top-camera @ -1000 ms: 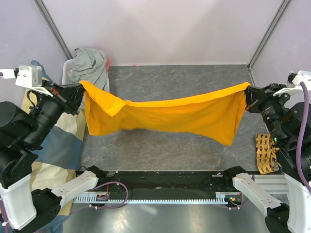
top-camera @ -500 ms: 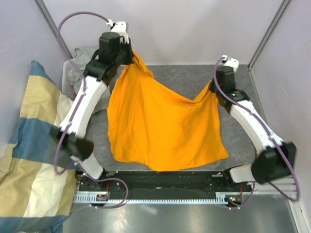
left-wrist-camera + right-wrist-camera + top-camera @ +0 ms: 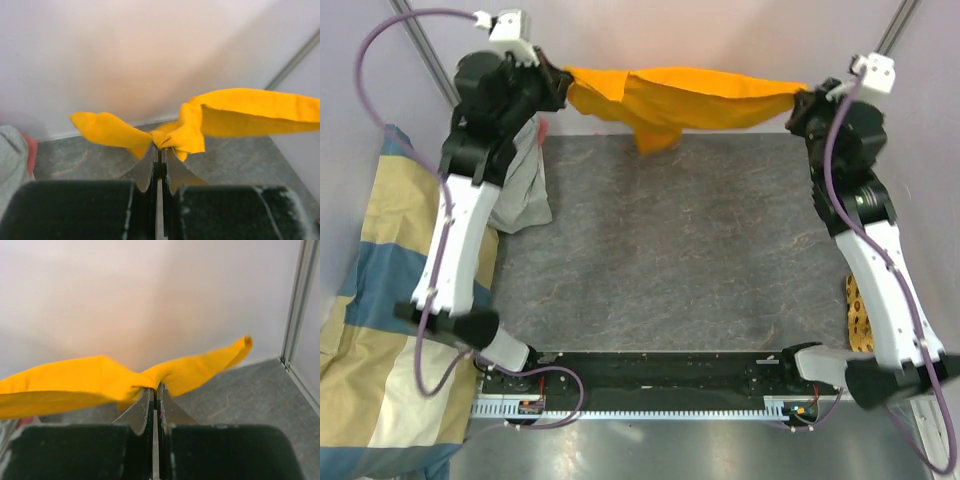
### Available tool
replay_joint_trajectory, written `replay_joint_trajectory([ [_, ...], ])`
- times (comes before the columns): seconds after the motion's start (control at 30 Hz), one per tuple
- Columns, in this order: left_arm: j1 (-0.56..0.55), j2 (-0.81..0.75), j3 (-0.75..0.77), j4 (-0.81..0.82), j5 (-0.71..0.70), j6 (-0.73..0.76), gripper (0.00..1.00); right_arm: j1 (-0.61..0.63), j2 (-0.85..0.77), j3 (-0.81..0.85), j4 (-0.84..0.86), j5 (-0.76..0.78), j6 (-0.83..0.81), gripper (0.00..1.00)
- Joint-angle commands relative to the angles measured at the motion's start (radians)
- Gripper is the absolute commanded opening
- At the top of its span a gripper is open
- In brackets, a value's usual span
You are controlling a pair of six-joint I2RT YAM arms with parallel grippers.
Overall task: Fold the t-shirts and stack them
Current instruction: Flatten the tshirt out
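The orange t-shirt (image 3: 685,100) hangs stretched in the air along the back wall, held between both arms. My left gripper (image 3: 563,84) is shut on its left end, and in the left wrist view (image 3: 159,146) the cloth (image 3: 240,112) bunches at the fingertips. My right gripper (image 3: 799,102) is shut on the right end, and the right wrist view (image 3: 154,386) shows orange fabric (image 3: 75,382) pinched there. A fold droops near the middle (image 3: 655,135). The grey t-shirt (image 3: 520,175) lies crumpled at the mat's back left, partly behind the left arm.
A dark grey mat (image 3: 670,250) covers the table. A cream-and-blue cloth (image 3: 375,340) lies off the left side. A tan woven disc (image 3: 858,315) sits at the right edge behind the right arm. The wall stands close behind the shirt.
Both arms swung the orange shirt from a hanging spread over the mat backward, pulling it taut along the far wall. Both grips have held.
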Motion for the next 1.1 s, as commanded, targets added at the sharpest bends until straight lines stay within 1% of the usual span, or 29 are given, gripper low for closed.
replay_joint_trajectory([
  [0.0, -0.004, -0.287, -0.308, 0.152, 0.018, -0.048, 0.02, -0.001, -0.173, -0.251, -0.021, -0.080, 0.035, 0.00],
  [0.03, -0.004, -0.327, -0.425, 0.158, 0.013, -0.048, 0.02, -0.001, -0.200, -0.342, -0.035, -0.090, 0.047, 0.00],
  [0.1, -0.004, -0.425, -0.553, 0.180, 0.013, -0.052, 0.02, -0.001, -0.261, -0.431, -0.056, -0.097, 0.056, 0.00],
  [0.13, -0.004, -0.453, -0.693, 0.187, 0.019, -0.057, 0.02, 0.001, -0.277, -0.516, -0.062, -0.101, 0.061, 0.00],
  [0.17, -0.004, -0.478, -0.771, 0.209, 0.021, -0.065, 0.02, -0.001, -0.292, -0.563, -0.066, -0.104, 0.065, 0.00],
  [0.2, -0.005, -0.525, -0.917, 0.220, 0.023, -0.087, 0.02, 0.001, -0.319, -0.606, -0.069, -0.106, 0.073, 0.00],
  [0.23, -0.005, -0.545, -0.995, 0.238, 0.026, -0.104, 0.02, -0.001, -0.330, -0.687, -0.072, -0.106, 0.079, 0.00],
  [0.27, -0.005, -0.567, -1.072, 0.256, 0.027, -0.126, 0.02, 0.001, -0.340, -0.726, -0.072, -0.109, 0.091, 0.00],
  [0.3, -0.007, -0.593, -1.212, 0.299, 0.030, -0.166, 0.02, 0.001, -0.353, -0.761, -0.070, -0.106, 0.099, 0.00],
  [0.33, -0.007, -0.602, -1.273, 0.313, 0.032, -0.189, 0.02, 0.001, -0.356, -0.822, -0.072, -0.100, 0.107, 0.00],
  [0.37, -0.009, -0.610, -1.328, 0.336, 0.041, -0.225, 0.02, 0.001, -0.363, -0.848, -0.078, -0.098, 0.131, 0.00],
  [0.4, -0.010, -0.617, -1.417, 0.339, 0.052, -0.239, 0.02, 0.001, -0.364, -0.882, -0.084, -0.100, 0.147, 0.00],
  [0.5, -0.016, -0.651, -1.533, 0.343, 0.065, -0.289, 0.02, -0.001, -0.370, -0.913, -0.122, -0.092, 0.202, 0.00],
  [0.63, -0.019, -0.722, -1.582, 0.298, 0.038, -0.304, 0.02, -0.001, -0.375, -0.925, -0.153, -0.072, 0.239, 0.00],
  [0.7, -0.019, -0.731, -1.569, 0.254, 0.009, -0.301, 0.02, 0.001, -0.364, -0.922, -0.174, -0.063, 0.248, 0.00],
  [0.9, -0.019, -0.769, -1.534, 0.185, -0.019, -0.304, 0.02, -0.001, -0.312, -0.913, -0.248, -0.055, 0.282, 0.00],
  [1.07, -0.019, -0.786, -1.528, 0.134, 0.007, -0.313, 0.02, 0.001, -0.304, -0.931, -0.279, -0.054, 0.317, 0.00],
])
